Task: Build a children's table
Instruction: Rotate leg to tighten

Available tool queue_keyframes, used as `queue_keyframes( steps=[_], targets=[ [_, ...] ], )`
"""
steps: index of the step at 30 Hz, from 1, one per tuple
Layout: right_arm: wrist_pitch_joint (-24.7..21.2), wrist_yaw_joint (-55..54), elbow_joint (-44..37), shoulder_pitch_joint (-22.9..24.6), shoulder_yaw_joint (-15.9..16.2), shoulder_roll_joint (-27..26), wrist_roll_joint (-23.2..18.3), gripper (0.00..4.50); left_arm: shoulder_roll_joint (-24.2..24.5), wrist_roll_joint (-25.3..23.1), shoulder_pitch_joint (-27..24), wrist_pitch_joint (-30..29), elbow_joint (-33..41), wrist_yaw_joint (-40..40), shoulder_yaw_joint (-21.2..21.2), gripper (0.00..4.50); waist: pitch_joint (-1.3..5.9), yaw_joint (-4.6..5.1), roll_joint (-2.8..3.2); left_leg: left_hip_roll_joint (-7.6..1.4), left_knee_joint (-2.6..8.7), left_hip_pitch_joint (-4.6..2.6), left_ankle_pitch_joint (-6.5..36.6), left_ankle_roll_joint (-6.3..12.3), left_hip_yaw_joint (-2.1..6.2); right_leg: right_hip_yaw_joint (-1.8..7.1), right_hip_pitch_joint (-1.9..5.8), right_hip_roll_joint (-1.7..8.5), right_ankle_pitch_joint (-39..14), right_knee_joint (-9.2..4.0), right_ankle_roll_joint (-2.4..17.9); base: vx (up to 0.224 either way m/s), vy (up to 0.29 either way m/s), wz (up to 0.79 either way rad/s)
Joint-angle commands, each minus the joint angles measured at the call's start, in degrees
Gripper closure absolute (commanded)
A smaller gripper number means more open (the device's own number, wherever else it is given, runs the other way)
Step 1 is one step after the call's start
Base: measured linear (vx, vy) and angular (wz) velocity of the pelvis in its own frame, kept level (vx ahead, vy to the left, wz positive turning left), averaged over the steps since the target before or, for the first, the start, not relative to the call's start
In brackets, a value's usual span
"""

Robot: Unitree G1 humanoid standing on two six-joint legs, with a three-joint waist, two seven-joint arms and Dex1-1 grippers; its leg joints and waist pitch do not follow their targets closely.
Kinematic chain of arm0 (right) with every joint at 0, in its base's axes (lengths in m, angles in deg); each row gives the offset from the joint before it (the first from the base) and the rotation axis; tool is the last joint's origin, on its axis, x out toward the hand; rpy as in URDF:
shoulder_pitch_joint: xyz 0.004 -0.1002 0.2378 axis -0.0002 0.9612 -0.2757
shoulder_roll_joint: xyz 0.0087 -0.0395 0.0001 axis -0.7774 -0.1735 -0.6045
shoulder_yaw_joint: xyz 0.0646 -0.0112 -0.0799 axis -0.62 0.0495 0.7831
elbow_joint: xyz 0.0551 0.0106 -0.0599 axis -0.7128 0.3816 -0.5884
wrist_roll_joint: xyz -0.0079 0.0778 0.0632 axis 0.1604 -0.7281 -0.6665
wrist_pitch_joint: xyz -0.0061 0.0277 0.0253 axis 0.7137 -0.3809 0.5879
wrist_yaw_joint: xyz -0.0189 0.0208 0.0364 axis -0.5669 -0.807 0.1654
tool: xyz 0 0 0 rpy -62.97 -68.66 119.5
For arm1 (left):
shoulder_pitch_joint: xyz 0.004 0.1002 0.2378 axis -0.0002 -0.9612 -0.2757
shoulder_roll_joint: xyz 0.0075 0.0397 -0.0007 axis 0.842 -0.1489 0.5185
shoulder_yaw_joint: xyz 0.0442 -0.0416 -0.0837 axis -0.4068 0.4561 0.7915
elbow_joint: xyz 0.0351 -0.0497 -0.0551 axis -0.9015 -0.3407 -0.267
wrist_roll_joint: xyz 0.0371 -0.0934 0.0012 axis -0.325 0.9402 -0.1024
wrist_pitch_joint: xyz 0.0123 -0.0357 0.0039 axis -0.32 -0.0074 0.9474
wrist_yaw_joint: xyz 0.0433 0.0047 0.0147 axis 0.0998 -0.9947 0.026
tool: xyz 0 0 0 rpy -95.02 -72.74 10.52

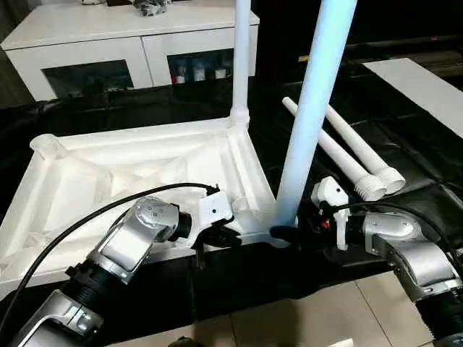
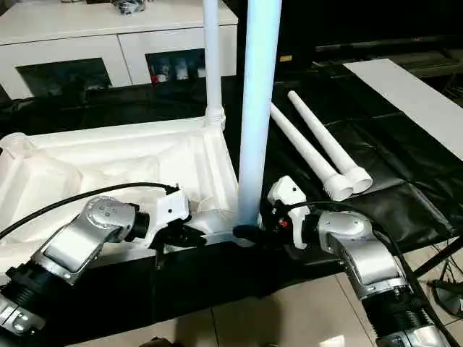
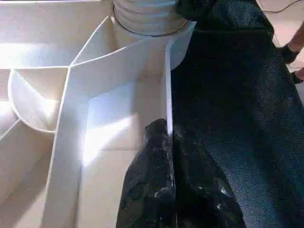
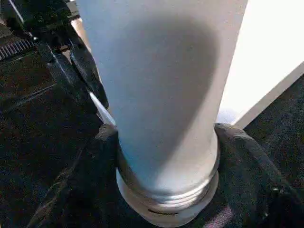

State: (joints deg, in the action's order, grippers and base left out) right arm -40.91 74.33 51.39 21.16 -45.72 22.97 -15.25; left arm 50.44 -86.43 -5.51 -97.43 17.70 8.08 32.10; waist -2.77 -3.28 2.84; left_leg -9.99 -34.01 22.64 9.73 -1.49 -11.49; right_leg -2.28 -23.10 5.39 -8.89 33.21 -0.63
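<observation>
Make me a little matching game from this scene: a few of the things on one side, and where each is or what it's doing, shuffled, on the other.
Things
1. Near leg
2. Far leg
3. Two loose legs
4. Left gripper

States
A. Lying on the black cover beside the tabletop
B. Pinching the tabletop's near rim
C. Upright in the far corner socket
D. Upright, base held by the right gripper

Pairs: 1-D, 2-C, 3-A, 4-B

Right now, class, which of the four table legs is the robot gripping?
The near upright leg. The right gripper clamps its base at the near corner; another leg stands untouched behind, two lie flat.
</observation>
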Motion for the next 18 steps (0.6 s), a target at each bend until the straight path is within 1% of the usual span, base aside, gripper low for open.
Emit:
queue_keyframes(
  steps=[1, 2, 3, 4, 5, 6, 7, 8, 9, 10, 11, 12, 13, 14, 15, 16, 17, 18],
  targets=[
    [0.13, -0.98, 1.73, -0.11, 1.19, -0.98, 1.25, 1.79, 0.12, -0.58, -0.19, -0.16, 0.96, 0.56, -0.9, 4.5, 3.63, 0.15, -0.67, -2.87, 4.6, -1.82, 18.72, 0.56, 1.54, 1.5, 1.68, 2.6, -19.19, -3.78, 11.52, 0.0, 0.0, 0.0],
    [0.2, -1.26, 1.97, -0.13, 1.21, -1.1, 1.43, 1.8, 0.11, -0.59, -0.18, -0.16, 0.93, 0.56, -0.9, 4.5, 3.64, 0.19, -0.67, -2.86, 4.58, -1.85, 19.0, 0.42, 1.55, 1.52, 1.63, 2.62, -19.62, -3.81, 11.42, 0.0, 0.0, 0.0],
    [1.02, -4.67, 3.97, -0.55, 0.86, -2.56, 3.1, 1.81, -0.27, -0.75, -0.1, -0.45, 0.51, -0.16, -0.66, 4.5, 3.52, 0.29, -0.7, -2.83, 4.65, -1.86, 19.9, 0.11, 1.58, 1.5, 1.56, 2.65, -21.02, -3.99, 11.12, 0.0, 0.0, 0.0],
    [1.18, -6.6, 4.94, -0.86, 0.55, -3.42, 3.75, 1.81, -0.63, -0.95, 0.01, -0.59, 0.15, -0.91, -0.49, 4.5, 3.55, 0.36, -0.61, -2.84, 4.64, -1.97, 20.41, -0.17, 1.61, 1.49, 1.39, 2.69, -21.62, -3.97, 11.06, 0.0, 0.0, 0.0],
    [1.83, -12.68, 7.69, -1.91, -0.75, -6.31, 5.18, 1.81, -2.29, -1.77, 0.55, -1.16, -1.35, -4.29, 0.23, 4.5, 3.3, 0.7, -0.66, -2.78, 4.8, -1.87, 21.79, -0.89, 1.71, 1.45, 1.33, 2.63, -23.2, -4.15, 10.72, 0.0, 0.0, 0.0],
    [1.56, -17.49, 9.64, -2.81, -2.08, -8.73, 5.55, 1.81, -4.01, -2.45, 1.12, -1.77, -2.8, -7.66, 0.99, 4.5, 3.07, 1.28, -0.52, -2.52, 4.97, -1.85, 23.92, -1.91, 1.9, 1.2, 1.28, 2.54, -26.26, -4.36, 9.87, 0.0, 0.0, 0.0],
    [1.38, -21.58, 11.32, -3.61, -3.24, -11.01, 5.64, 1.82, -5.45, -3.08, 1.6, -2.18, -4.02, -10.29, 1.39, 4.5, 3.03, 1.92, -0.6, -2.41, 4.97, -2.06, 26.17, -2.82, 2.12, 1.03, 1.07, 2.59, -29.16, -4.64, 9.0, 0.0, 0.0, 0.0],
    [2.16, -28.47, 14.05, -5.06, -4.83, -14.24, 6.47, 1.82, -7.4, -4.21, 2.39, -2.97, -5.69, -13.56, 1.4, 4.5, 3.03, 2.17, -0.59, -2.4, 4.92, -2.25, 27.2, -3.27, 2.25, 0.96, 0.91, 2.64, -30.61, -4.89, 8.45, -0.054, 0.016, -0.11],
    [2.44, -32.6, 16.14, -6.2, -5.65, -16.29, 6.84, 1.82, -9.42, -4.96, 3.19, -4.48, -7.33, -17.3, 2.03, 4.5, 3.09, 2.53, -0.6, -2.28, 4.91, -2.35, 28.53, -3.9, 2.6, 0.65, 1.03, 2.72, -32.61, -5.1, 7.39, -0.054, 0.016, -0.11],
    [3.1, -38.31, 18.93, -7.73, -6.39, -18.88, 7.69, 1.82, -12.12, -5.91, 4.23, -6.35, -9.41, -22.06, 2.75, 4.5, 3.05, 2.64, -0.47, -2.27, 5.02, -2.33, 29.29, -4.03, 2.8, 0.48, 1.11, 2.67, -33.26, -5.2, 6.84, -0.052, 0.023, -0.14],
    [3.1, -38.31, 18.93, -7.73, -6.39, -18.88, 7.69, 1.82, -12.12, -5.91, 4.23, -6.35, -9.41, -22.06, 2.75, 4.5, 2.84, 3.4, -0.57, -2.18, 5.07, -2.25, 30.82, -4.37, 2.92, 0.22, 0.9, 2.6, -34.06, -5.46, 6.31, 0.0, 0.0, 0.0],
    [4.01, -44.95, 23.2, -10.19, -6.86, -22.57, 8.62, 1.82, -16.2, -7.15, 5.99, -8.28, -12.67, -29.21, 3.89, 4.5, 2.86, 3.65, -0.36, -2.13, 4.92, -2.88, 33.42, -4.46, 3.03, -0.13, 0.56, 2.45, -35.65, -5.93, 5.45, 0.0, 0.0, 0.0],
    [4.33, -46.64, 24.29, -10.84, -6.97, -23.48, 8.9, 1.82, -17.11, -7.49, 6.43, -8.38, -13.45, -30.71, 4.02, 4.5, 2.69, 4.21, -0.31, -1.95, 4.62, -3.33, 35.32, -4.17, 3.15, -0.68, 0.31, 2.4, -36.9, -6.56, 5.0, 0.0, 0.0, 0.0],
    [5.04, -50.02, 26.98, -12.51, -7.07, -25.74, 9.35, 1.82, -19.79, -7.86, 7.67, -7.68, -15.83, -35.44, 5.1, 4.5, 2.6, 4.42, -0.35, -1.96, 4.7, -3.23, 35.71, -3.94, 3.16, -0.9, 0.42, 2.29, -37.26, -6.87, 4.57, -0.057, 0.028, -0.05],
    [5.32, -51.19, 28.02, -13.17, -7.1, -26.62, 9.5, 1.83, -20.91, -7.87, 8.17, -7.17, -16.84, -37.49, 5.68, 4.5, 2.72, 4.76, 0.09, -1.89, 4.62, -3.87, 37.4, -3.69, 3.34, -1.74, 0.44, 2.12, -36.66, -7.41, 4.2, -0.057, 0.028, -0.05],
    [5.94, -53.22, 29.85, -14.36, -6.69, -27.65, 10.57, 1.83, -22.32, -7.98, 8.9, -6.57, -18.3, -39.27, 6.2, 4.5, 2.47, 5.17, 0.39, -2.26, 5.36, -3.86, 40.38, -3.47, 3.66, -2.62, 0.91, 1.6, -33.8, -7.46, 3.95, 0.0, 0.0, 0.0],
    [5.94, -53.22, 29.85, -14.36, -6.69, -27.65, 10.57, 1.83, -22.32, -7.98, 8.9, -6.57, -18.3, -39.27, 6.2, 4.5, 2.34, 5.31, 0.77, -2.49, 5.83, -3.71, 42.2, -3.76, 3.94, -2.98, 1.31, 1.56, -31.98, -7.12, 4.0, 0.0, 0.0, 0.0],
    [6.79, -55.36, 31.3, -15.32, -6.61, -28.44, 11.37, 1.83, -23.21, -8.22, 9.43, -6.12, -19.35, -40.09, 6.27, 4.5, 2.23, 5.48, 0.74, -3.15, 7.15, -2.96, 44.94, -4.02, 4.18, -2.95, 2.39, 1.39, -28.35, -5.89, 4.34, 0.0, 0.0, 0.0]
  ],
)
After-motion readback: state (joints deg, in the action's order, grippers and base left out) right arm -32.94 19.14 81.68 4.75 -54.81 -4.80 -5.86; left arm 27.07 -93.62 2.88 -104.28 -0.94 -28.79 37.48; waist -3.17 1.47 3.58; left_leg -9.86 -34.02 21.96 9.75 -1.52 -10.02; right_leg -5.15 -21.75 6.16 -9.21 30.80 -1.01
